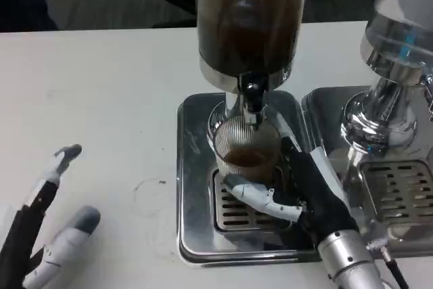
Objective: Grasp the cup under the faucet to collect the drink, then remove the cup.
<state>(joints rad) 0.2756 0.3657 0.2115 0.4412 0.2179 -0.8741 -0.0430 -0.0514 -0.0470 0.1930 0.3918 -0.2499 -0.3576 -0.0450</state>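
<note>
A clear ribbed cup [245, 147] stands on the drip grate [233, 213] of a steel tray, right under the black faucet [254, 96] of the drink dispenser [249, 18]. Brown drink fills the cup's lower part. My right hand [298, 191] sits open at the cup's right and front, fingers spread near its base. My left hand [51, 235] hovers at the lower left above the white table, fingers spread, holding nothing.
A second dispenser [392, 65] with its own steel tray [396, 181] stands close on the right. The steel tray rim [193, 167] rises above the white table [101, 99], which stretches to the left.
</note>
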